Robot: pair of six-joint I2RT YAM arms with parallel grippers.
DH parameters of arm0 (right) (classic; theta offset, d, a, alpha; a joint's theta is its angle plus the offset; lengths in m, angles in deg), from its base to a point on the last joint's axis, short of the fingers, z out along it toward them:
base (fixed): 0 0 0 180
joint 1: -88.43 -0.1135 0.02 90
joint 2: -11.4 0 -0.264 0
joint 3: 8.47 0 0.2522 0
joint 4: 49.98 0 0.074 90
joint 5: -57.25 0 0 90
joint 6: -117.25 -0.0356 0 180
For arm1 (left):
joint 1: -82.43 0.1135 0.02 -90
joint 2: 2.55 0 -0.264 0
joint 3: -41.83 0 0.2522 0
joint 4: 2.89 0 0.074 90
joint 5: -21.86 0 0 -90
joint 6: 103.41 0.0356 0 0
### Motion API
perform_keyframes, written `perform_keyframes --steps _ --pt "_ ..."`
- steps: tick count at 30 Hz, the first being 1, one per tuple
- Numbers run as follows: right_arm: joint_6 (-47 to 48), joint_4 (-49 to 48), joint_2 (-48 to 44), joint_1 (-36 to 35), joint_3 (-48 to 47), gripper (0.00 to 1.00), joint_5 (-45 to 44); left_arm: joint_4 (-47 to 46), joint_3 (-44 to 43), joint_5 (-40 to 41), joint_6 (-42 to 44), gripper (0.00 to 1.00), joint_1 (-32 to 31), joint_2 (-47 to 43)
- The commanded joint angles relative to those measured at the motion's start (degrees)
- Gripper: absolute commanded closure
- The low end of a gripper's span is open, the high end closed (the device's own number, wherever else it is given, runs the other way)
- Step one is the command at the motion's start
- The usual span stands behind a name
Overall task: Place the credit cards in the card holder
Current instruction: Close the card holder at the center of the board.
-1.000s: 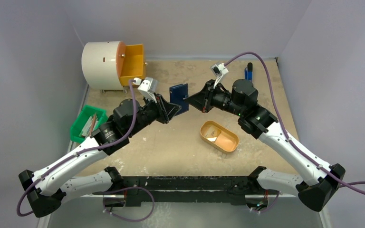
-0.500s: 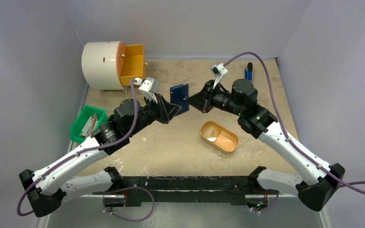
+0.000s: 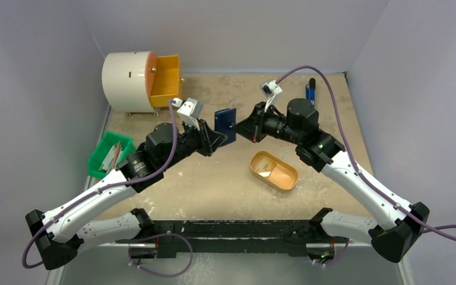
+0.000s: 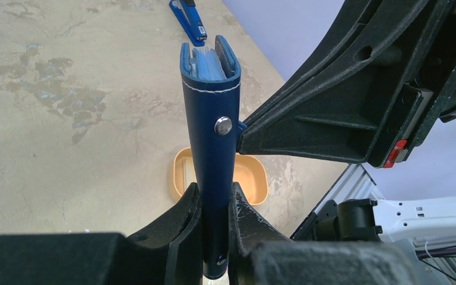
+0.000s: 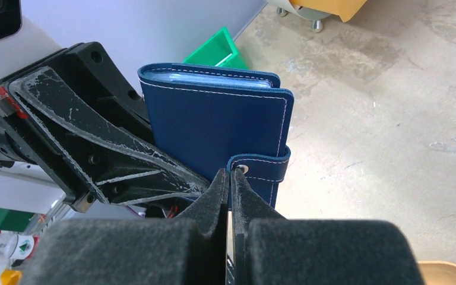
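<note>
The navy card holder [image 3: 225,120] is held closed and upright above the table between the two arms. My left gripper [image 4: 214,208] is shut on its lower edge. My right gripper [image 5: 230,178] is shut, its tips pinching the end of the snap tab [image 5: 264,168]. From the left wrist, the holder [image 4: 212,136] shows light blue pockets at its top, with the right gripper's finger at the tab. A pale credit card [image 3: 265,173] lies in the orange oval tray [image 3: 280,178]; it also shows from the left wrist [image 4: 184,175]. I see no other cards.
A white drum [image 3: 127,74] with an open yellow-orange drawer [image 3: 165,77] stands at the back left. A green bin [image 3: 108,155] with sticks is at the left edge. A blue tool [image 3: 311,90] lies at the back right. Walls enclose the table on three sides.
Both grippers and the card holder between them have shifted slightly downward. The grips look unchanged.
</note>
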Motion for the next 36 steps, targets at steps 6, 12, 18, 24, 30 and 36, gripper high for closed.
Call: perform_keyframes --steps 6,12,18,24,30,36 --pt "0.43 -1.96 2.09 -1.21 -2.43 1.0 1.94 -8.3 -0.63 -13.02 -0.12 1.0 -2.94 -1.56" --pt "0.61 -1.53 2.36 -1.32 -2.72 1.0 1.64 -9.34 -0.41 -15.32 -0.71 1.0 -3.36 -2.09" --pt "0.6 -0.68 2.41 -1.4 -2.83 1.0 1.31 -12.49 -0.25 -17.55 -1.75 1.0 -3.38 -2.6" --pt "0.77 0.02 2.66 -1.68 -3.25 1.0 0.96 -14.08 0.12 -18.89 -2.66 1.0 -3.43 -3.27" --pt "1.03 0.57 2.77 -1.9 -3.37 1.0 0.62 -14.35 0.32 -18.98 -2.95 1.0 -3.44 -3.36" --pt "0.94 0.86 2.77 -1.88 -3.3 1.0 0.35 -15.43 0.87 -19.07 -3.49 1.0 -3.49 -3.63"
